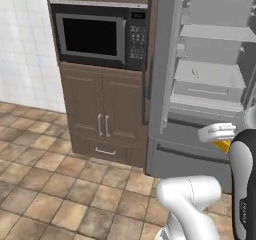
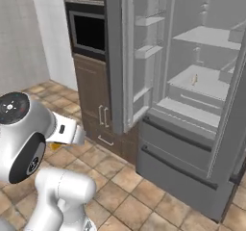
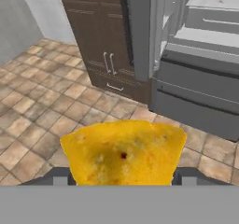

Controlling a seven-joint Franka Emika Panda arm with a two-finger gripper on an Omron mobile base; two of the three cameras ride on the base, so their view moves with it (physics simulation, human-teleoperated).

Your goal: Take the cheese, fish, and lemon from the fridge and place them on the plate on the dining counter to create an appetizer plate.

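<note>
Left base view — the fridge (image 1: 210,74) stands open at the right, beside the wood cabinets (image 1: 102,114) that house the black microwave (image 1: 95,34). Its pale shelves are nearly bare; one small slender thing lies on the middle shelf, too small to name with certainty, possibly the fish (image 1: 195,73). A yellow-orange corner of the cheese (image 1: 221,145) shows just below the white hand, in front of the lower fridge drawer.

Right base view — both fridge doors are swung wide, and the same slender item rests on the middle shelf. The arm is drawn in close to the base at the near left, well apart from the shelves; an orange sliver shows beneath the hand.

Hand view — the cheese wedge fills the lower middle, seated between the two fingers (image 3: 55,179), whose dark tips flank it left and right. The fingers stand fairly wide, closed on the wedge. Beyond it lie the tiled floor (image 3: 42,106), the cabinets and the lower fridge drawers.

Step in hand, as judged: carrying the cheese away from the fridge. The next move calls for driving to the dining counter and lowering the wedge onto the plate without loosening the grip early.
</note>
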